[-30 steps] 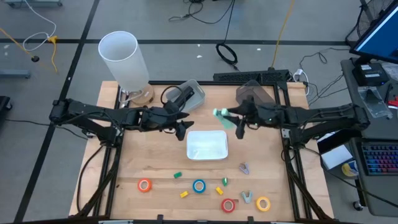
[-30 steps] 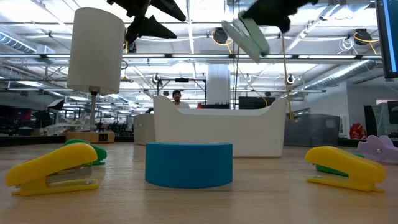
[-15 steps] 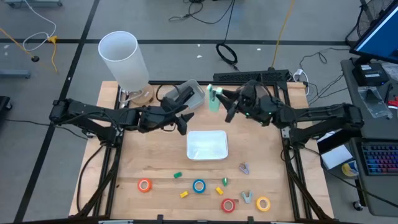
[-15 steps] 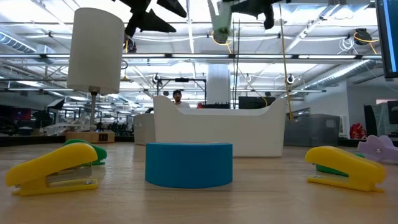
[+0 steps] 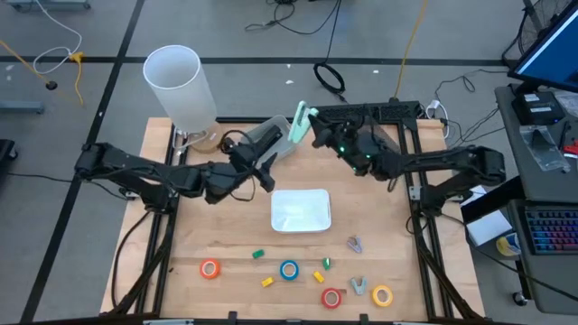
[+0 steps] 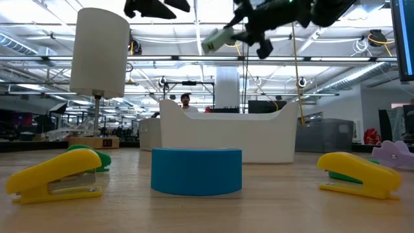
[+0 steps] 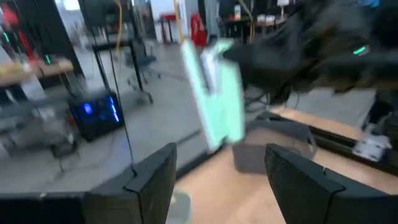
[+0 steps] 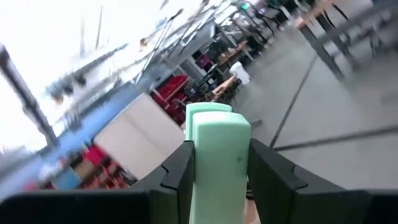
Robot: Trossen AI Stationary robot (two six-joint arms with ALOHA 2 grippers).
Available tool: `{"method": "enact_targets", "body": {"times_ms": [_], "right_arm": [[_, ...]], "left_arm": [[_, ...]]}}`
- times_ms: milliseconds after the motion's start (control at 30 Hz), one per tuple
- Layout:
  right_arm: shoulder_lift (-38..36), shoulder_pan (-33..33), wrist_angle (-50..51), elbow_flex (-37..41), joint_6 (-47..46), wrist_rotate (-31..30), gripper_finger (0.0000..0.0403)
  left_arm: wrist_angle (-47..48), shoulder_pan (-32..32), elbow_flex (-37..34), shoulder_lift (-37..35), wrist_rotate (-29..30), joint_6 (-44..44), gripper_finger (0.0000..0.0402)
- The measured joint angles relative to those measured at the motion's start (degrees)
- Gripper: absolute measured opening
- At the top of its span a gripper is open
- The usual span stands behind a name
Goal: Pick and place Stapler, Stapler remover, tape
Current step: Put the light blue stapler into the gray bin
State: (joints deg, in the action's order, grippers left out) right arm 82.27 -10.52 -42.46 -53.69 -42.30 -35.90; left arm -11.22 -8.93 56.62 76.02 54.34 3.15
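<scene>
**Stapler aloft at the far edge, still held high**

Tape waits at the near edge: the orange roll (image 5: 209, 268), blue roll (image 5: 288, 269), red roll (image 5: 331, 297) and yellow roll (image 5: 382, 295) lie well apart on the table (image 5: 226, 235), with two yellow staplers (image 6: 55, 175) among them. Beyond them sits a white tray (image 5: 301, 209).

Farther back, the left gripper (image 5: 264, 171) hangs with its fingers spread, holding nothing. It points toward a grey bin (image 5: 280, 143).

The right gripper (image 5: 318, 134) is clenched on a pale green stapler (image 5: 301, 125), high above the wood. It is tilted, just beside the bin's far corner.

The bin looks like the likely target, though I cannot be sure. To place well, the right arm should centre the stapler over the opening and level it. It should lower until the stapler is inside the walls, then let go. It should also keep clear of the left fingers close by.

The table is pale wood in a dark frame. A white cylinder (image 5: 181, 86) stands at its far left corner. Behind lie grey floor, cables and a monitor (image 5: 551, 45). A person (image 6: 185, 99) shows far off in the low view.
</scene>
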Motion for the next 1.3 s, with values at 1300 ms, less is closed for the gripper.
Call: {"method": "enact_targets", "body": {"times_ms": [1300], "right_arm": [[5.9,-5.53,-10.33,-0.02,-20.12,5.53,0.0112]], "left_arm": [[-19.31,-0.72,6.24,13.83,10.61,-42.12,0.0241]]}}
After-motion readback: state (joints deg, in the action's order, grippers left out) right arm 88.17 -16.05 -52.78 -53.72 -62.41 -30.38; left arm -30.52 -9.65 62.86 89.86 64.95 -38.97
